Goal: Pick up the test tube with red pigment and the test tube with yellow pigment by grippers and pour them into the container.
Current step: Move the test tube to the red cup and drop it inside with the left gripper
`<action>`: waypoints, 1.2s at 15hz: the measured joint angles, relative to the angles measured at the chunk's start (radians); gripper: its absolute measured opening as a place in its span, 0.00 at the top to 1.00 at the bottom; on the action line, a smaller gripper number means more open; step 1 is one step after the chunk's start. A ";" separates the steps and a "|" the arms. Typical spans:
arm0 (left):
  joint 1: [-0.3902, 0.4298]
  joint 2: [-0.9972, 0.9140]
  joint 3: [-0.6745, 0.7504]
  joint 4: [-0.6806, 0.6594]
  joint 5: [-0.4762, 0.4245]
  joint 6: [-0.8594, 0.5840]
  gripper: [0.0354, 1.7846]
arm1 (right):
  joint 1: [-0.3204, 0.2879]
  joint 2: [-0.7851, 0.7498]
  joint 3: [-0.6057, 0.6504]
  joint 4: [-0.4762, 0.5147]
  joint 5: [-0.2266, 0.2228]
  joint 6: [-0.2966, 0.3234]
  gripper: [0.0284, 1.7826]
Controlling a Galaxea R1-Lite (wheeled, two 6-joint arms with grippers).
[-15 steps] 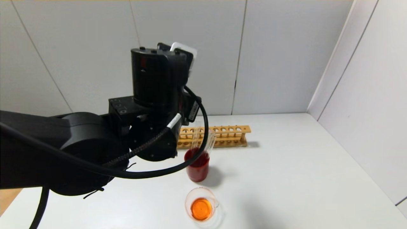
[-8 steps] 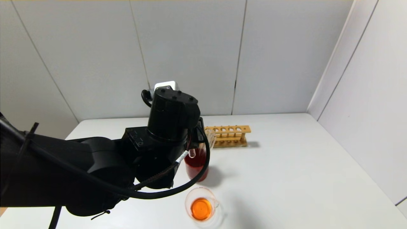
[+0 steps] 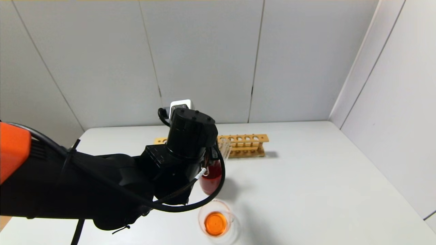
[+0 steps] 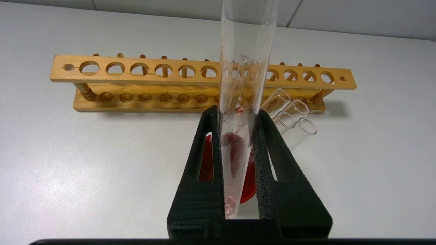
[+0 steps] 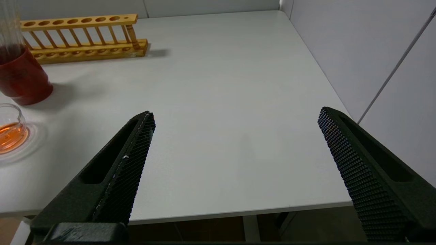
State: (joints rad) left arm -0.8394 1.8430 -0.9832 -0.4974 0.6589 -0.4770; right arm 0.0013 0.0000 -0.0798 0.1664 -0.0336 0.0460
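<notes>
My left gripper [image 4: 236,112] is shut on a slim clear test tube [image 4: 238,143] that stands upright between the fingers. Only faint red traces and drops cling to its bottom end. The tube hangs right over the dark red cup [image 3: 211,180], whose red rim shows behind the fingers in the left wrist view [image 4: 250,183]. The glass beaker [image 3: 216,221] stands in front of the cup and holds orange liquid; it also shows in the right wrist view [image 5: 10,132]. No yellow-tipped tube shows. My right gripper [image 5: 236,114] is open and empty over the table's near right edge.
Four colourless tubes [image 4: 293,119] lean in the red cup. An empty wooden tube rack [image 3: 243,144] stands behind the cup, near the back wall. A grey wall borders the table on the right.
My left arm has come down, lowering the held tube over the red cup. The beaker and the cup have not moved.
</notes>
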 joint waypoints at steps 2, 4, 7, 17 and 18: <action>0.021 0.022 0.001 -0.050 -0.005 0.006 0.85 | 0.000 0.000 0.000 0.000 0.000 0.000 0.02; 0.034 0.040 -0.003 -0.082 -0.011 0.006 0.85 | 0.000 0.000 0.000 0.000 0.001 0.000 0.02; 0.055 0.052 -0.003 -0.097 -0.056 -0.004 0.85 | 0.000 0.000 0.000 0.000 0.000 0.000 0.02; 0.079 0.113 0.042 -0.166 -0.060 -0.045 0.85 | 0.000 0.000 0.000 0.000 0.000 0.000 0.02; 0.079 0.122 0.042 -0.167 -0.060 -0.046 0.85 | 0.000 0.000 0.000 0.000 0.000 0.000 0.02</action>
State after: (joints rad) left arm -0.7600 1.9651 -0.9415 -0.6643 0.5994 -0.5228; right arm 0.0013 0.0000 -0.0798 0.1668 -0.0332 0.0460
